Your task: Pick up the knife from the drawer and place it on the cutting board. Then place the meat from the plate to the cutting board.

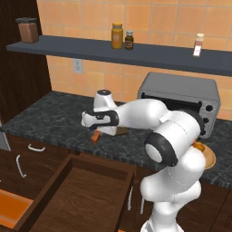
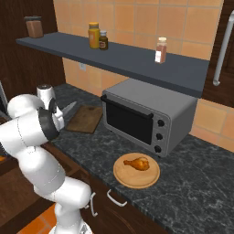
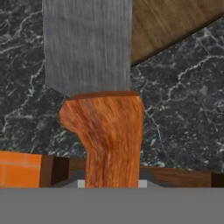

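Note:
My gripper (image 1: 96, 132) is shut on the knife, holding it by the orange handle (image 3: 107, 131) above the dark counter. The grey blade (image 3: 87, 43) reaches over the edge of the brown cutting board (image 3: 175, 26). From the right, the blade (image 2: 68, 109) points toward the cutting board (image 2: 86, 119), which lies left of the toaster oven. The drawer (image 1: 86, 195) stands pulled open below the counter, its brown bottom bare. The drumstick-shaped meat (image 2: 138, 162) lies on the round tan plate (image 2: 137, 180) in front of the oven; the plate's rim (image 1: 210, 157) peeks out behind my arm.
A grey toaster oven (image 2: 146, 116) stands at the back of the counter beside the board. A dark shelf (image 2: 114, 55) with several jars and bottles runs overhead. Closed drawer fronts with white handles (image 1: 35, 147) sit left of the open drawer.

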Motion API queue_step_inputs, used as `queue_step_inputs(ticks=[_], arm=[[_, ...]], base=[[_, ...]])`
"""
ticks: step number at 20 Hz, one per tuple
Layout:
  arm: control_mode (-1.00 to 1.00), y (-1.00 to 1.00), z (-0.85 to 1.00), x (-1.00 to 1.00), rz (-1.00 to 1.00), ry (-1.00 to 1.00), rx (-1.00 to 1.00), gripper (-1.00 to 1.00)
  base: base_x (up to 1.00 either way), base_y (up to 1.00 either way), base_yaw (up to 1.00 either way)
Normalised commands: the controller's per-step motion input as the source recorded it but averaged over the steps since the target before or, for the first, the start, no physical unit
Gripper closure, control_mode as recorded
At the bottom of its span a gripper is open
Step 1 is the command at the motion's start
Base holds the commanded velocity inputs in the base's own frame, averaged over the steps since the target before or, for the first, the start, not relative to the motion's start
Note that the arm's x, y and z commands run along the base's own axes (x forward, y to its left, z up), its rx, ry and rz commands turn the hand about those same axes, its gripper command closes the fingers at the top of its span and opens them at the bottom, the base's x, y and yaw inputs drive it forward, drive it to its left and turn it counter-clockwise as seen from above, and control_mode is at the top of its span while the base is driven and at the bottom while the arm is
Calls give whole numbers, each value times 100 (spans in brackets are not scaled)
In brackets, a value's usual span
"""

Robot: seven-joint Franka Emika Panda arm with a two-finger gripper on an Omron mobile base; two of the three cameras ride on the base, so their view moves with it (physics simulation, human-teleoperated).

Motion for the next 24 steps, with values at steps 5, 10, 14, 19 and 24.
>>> queue_step_inputs(ticks=[5, 10, 14, 19, 24], arm=[[-100, -8, -6, 75, -3, 0, 0, 100], [-100, -5, -19, 75, -4, 0, 0, 100], [-100, -8, -24, 63, -8, 0, -3, 100], [-100, -26, -27, 50, -9, 0, -3, 100], [-100, -38, -14, 41, -7, 0, 0, -100]], base=[[0, 0, 0], [0, 0, 0], [0, 0, 0], [0, 0, 0], [0, 0, 0]])
